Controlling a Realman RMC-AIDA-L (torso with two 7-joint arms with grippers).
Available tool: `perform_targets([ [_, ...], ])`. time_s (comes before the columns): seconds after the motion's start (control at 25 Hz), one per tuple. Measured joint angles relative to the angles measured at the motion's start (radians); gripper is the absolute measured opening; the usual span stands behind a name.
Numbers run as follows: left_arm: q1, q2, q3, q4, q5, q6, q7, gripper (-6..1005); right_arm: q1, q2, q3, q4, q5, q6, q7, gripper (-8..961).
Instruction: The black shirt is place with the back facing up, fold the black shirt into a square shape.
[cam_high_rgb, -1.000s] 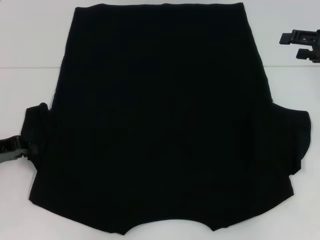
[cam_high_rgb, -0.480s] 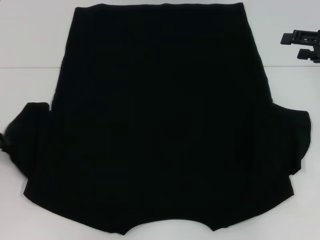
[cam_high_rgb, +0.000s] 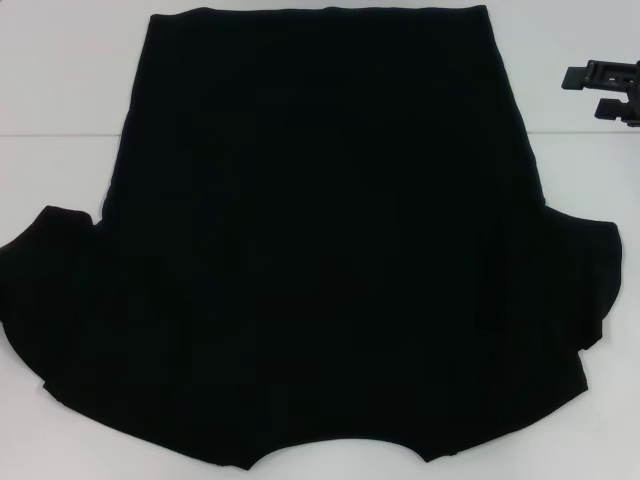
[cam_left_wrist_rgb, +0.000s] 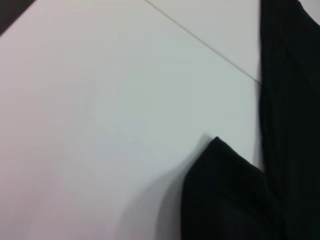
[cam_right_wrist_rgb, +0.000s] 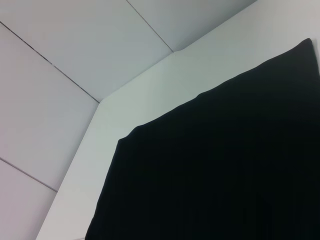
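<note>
The black shirt (cam_high_rgb: 320, 240) lies flat on the white table (cam_high_rgb: 60, 100), plain side up, with its neck opening at the near edge and its hem at the far side. Its left sleeve (cam_high_rgb: 50, 290) is spread out to the picture's left edge, and the right sleeve (cam_high_rgb: 585, 290) lies slightly rumpled. The left wrist view shows the sleeve's corner (cam_left_wrist_rgb: 225, 195) beside the shirt's body (cam_left_wrist_rgb: 290, 100). My left gripper does not show in any view. My right gripper (cam_high_rgb: 582, 92) hovers open beyond the shirt's far right corner, holding nothing. The right wrist view shows the hem corner (cam_right_wrist_rgb: 215, 170).
A seam line (cam_left_wrist_rgb: 200, 42) crosses the white table top. The table's far edge (cam_right_wrist_rgb: 135, 82) meets a panelled grey wall behind it. Bare table shows to the left and right of the shirt's upper half.
The left sleeve, bunched near my left gripper a second ago, now lies spread out to the left. The left gripper has gone out of the head view. The right gripper has not moved.
</note>
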Motion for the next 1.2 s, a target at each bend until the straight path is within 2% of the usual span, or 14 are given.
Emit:
perform_targets([
  [0.36, -0.084, -0.004, 0.065, 0.068, -0.019, 0.143, -0.011, 27, 0.0, 0.0, 0.0, 0.0, 0.0, 0.0, 0.0, 884],
  [0.56, -0.13, -0.033, 0.254, 0.1, -0.022, 0.235, 0.049, 33, -0.001, 0.0, 0.0, 0.0, -0.001, 0.005, -0.005, 885],
  [0.64, -0.136, -0.036, 0.33, 0.093, -0.022, 0.262, 0.055, 36, -0.003, -0.001, 0.0, 0.001, -0.004, 0.01, -0.006, 880],
  [0.72, -0.136, -0.032, 0.352, 0.083, -0.029, 0.306, 0.055, 38, -0.006, -0.002, 0.0, 0.001, -0.004, 0.012, -0.008, 871],
  [0.8, -0.126, -0.026, 0.338, 0.085, -0.058, 0.375, 0.097, 41, -0.01, -0.003, -0.001, 0.0, -0.005, 0.017, -0.01, 862],
  [0.88, -0.11, -0.019, 0.283, 0.101, -0.099, 0.415, 0.137, 43, -0.012, -0.004, -0.001, 0.0, -0.005, 0.019, -0.011, 853],
  [1.04, -0.085, 0.011, 0.106, 0.086, -0.148, 0.408, 0.17, 183, -0.013, -0.006, 0.0, 0.0, -0.005, 0.016, -0.011, 834],
  [1.12, -0.075, 0.026, 0.052, 0.065, -0.167, 0.419, 0.196, 253, -0.014, -0.007, -0.004, -0.002, -0.005, 0.001, -0.02, 825],
  [1.2, -0.064, 0.03, 0.035, 0.055, -0.183, 0.474, 0.267, 317, -0.019, -0.009, -0.012, -0.008, -0.007, -0.042, -0.056, 816],
])
